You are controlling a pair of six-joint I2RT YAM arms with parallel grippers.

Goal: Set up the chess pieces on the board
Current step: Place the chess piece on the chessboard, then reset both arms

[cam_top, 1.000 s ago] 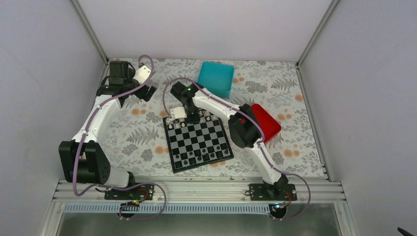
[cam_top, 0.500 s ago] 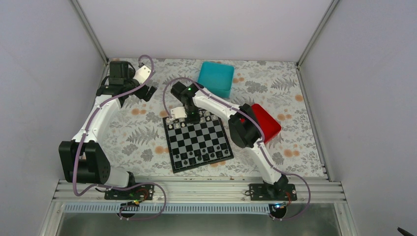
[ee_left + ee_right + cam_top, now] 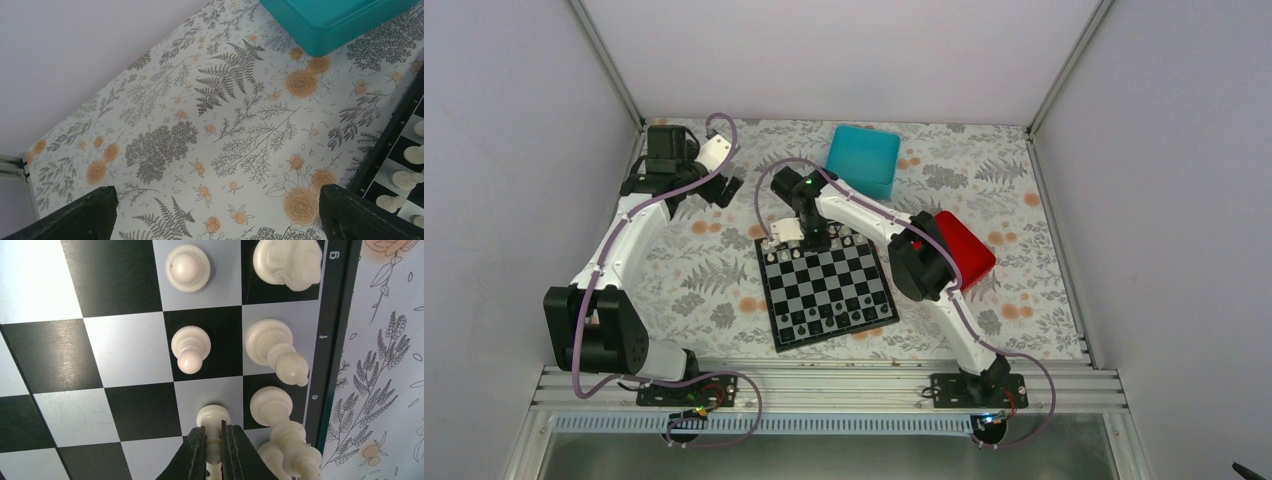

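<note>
Near rows of the board (image 3: 829, 290) are holding dark pieces (image 3: 824, 322). At its far edge the right gripper (image 3: 214, 432) is pinching a white pawn (image 3: 214, 416) (other chess pieces (image 3: 190, 347) standing alongside). Farther left, the left gripper (image 3: 215, 215) is hovering over the floral cloth (image 3: 165, 145), fingers wide apart, with the teal box (image 3: 325, 20) lying beyond.

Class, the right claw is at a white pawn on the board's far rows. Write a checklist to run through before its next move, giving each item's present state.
1. Right claw shut on the pawn: ok.
2. Pawn's base seated on its square: cannot tell, the claw hides it.
3. Gap to the back-row piece beside it: ok, but narrow.
4. Left claw open, empty, off the board: ok.
</note>
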